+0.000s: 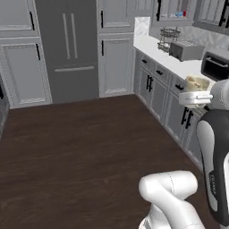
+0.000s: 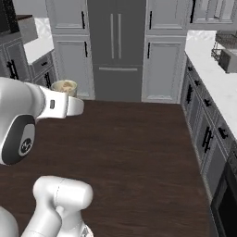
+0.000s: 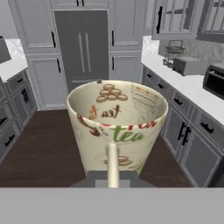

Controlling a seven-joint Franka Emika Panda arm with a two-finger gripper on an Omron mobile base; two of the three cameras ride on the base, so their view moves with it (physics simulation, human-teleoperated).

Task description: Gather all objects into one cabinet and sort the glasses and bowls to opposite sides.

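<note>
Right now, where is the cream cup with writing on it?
The cream cup is held up in the pincer, above the dark wood floor, with the white counter to its right.

Both base views look forward and down across the dark floor (image 1: pixel 80 147) toward the grey refrigerator (image 2: pixel 118 46), which the close, level hand view also faces.

A dark grey fridge (image 1: pixel 67 44) is standing at the far wall; a toaster (image 1: pixel 185 50) and wire rack (image 1: pixel 169 38) are sitting on the right counter (image 1: pixel 172 62).
</note>
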